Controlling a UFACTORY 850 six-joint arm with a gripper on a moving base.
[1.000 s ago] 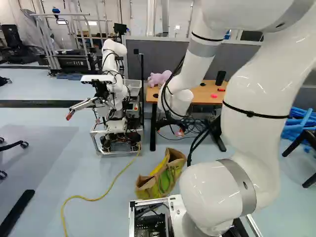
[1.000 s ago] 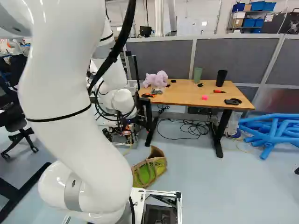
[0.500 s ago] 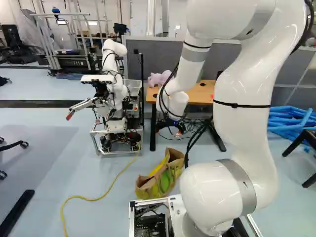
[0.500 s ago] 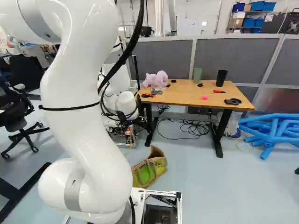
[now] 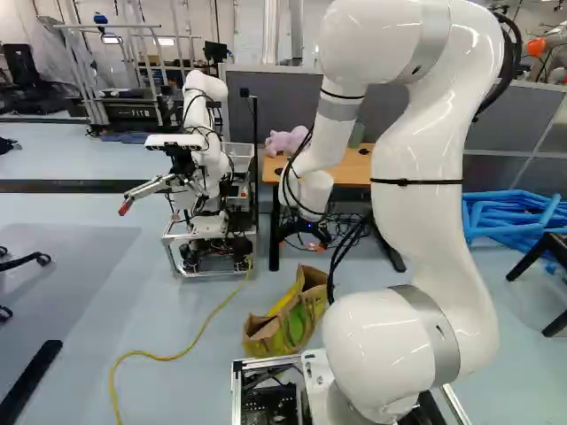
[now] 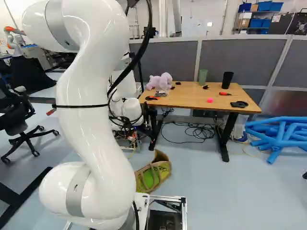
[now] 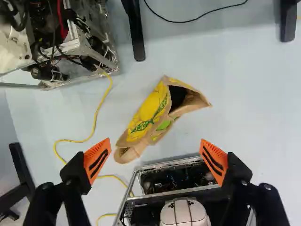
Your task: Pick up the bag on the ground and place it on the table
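In the left base view my gripper (image 5: 306,237) hangs high over the floor, above the bag and in front of the table's left leg. Seen from the wrist, the gripper (image 7: 156,159) is open, its orange pads wide apart with nothing between them. The yellow, green and brown bag (image 5: 285,323) lies slumped on the floor close ahead of the base. In the wrist view the bag (image 7: 149,113) is below and ahead of the fingers, not touching them, its dark mouth partly showing. The wooden table (image 6: 180,99) stands beyond the bag.
Another robot (image 5: 208,168) stands left of the table, a yellow cable (image 5: 177,356) trailing from it. The tabletop carries a pink plush toy (image 6: 160,81), a green cup (image 6: 203,76), a black cup (image 6: 227,80) and small items. Blue tubes (image 6: 278,133) lie to its right.
My upper arm has swung left in the left base view and right in the right base view. The gripper has shifted slightly left in the left base view. Base and bag have stayed put.
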